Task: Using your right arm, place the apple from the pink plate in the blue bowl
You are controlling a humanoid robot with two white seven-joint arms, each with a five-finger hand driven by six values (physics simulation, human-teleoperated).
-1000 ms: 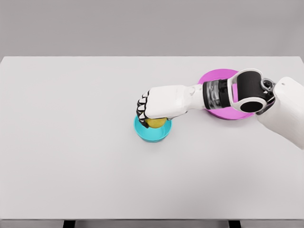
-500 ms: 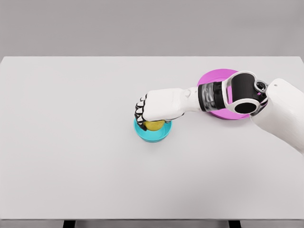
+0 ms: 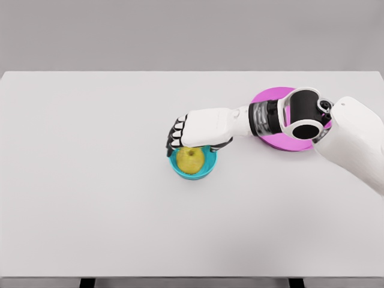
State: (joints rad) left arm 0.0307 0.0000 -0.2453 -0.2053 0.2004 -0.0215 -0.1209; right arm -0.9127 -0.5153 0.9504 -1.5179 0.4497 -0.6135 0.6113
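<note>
A yellow-green apple (image 3: 191,159) lies inside the blue bowl (image 3: 192,173) near the table's middle. My right hand (image 3: 183,137) hovers just above the bowl's far rim, fingers relaxed and apart from the apple, holding nothing. Its arm reaches in from the right, crossing over the pink plate (image 3: 271,99), which shows nothing on its visible part. The left arm is out of view.
The white table (image 3: 90,180) spreads wide to the left and front of the bowl. The right forearm and elbow (image 3: 303,114) hang over the plate at the back right.
The right hand has let go of the apple and lifted up and back from the bowl. The apple now sits uncovered in the bowl.
</note>
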